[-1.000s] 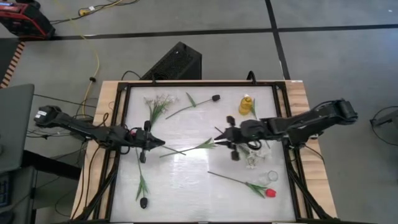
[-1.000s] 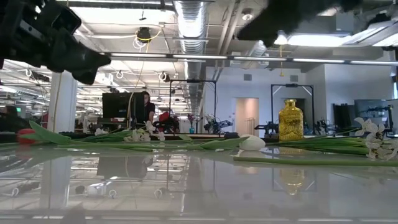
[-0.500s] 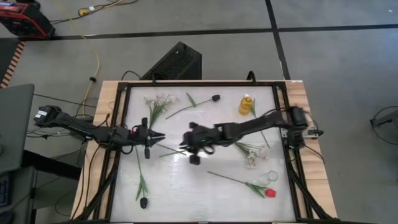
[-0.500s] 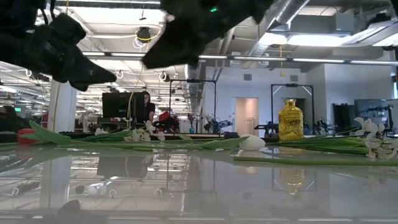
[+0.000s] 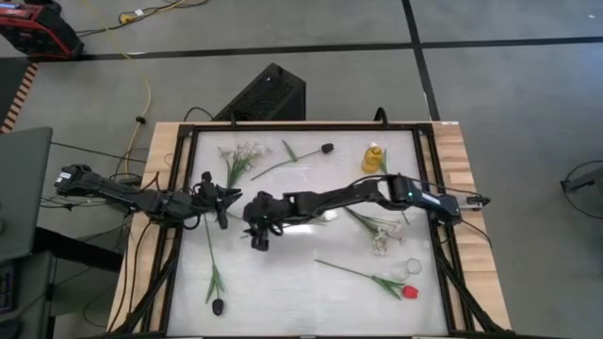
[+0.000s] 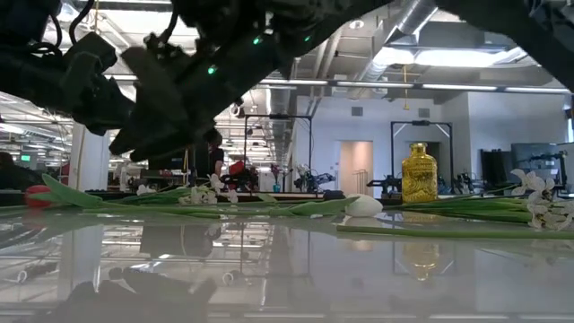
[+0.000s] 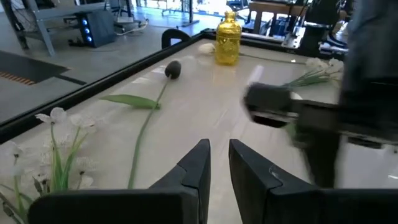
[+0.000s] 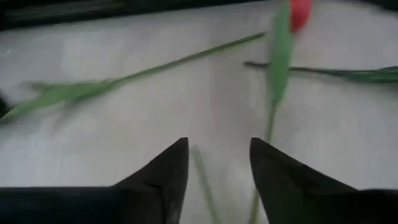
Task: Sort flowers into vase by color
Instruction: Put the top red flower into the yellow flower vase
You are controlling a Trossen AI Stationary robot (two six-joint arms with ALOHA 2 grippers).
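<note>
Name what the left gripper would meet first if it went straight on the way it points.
Most likely the right gripper, which hangs just ahead of the left gripper over the table's middle. Depth is unclear, so it might pass beside it.

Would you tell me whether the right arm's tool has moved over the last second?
Yes. In the high view the right tool has swept across the table, away from the gold vase toward the left tool, and is open.
</note>
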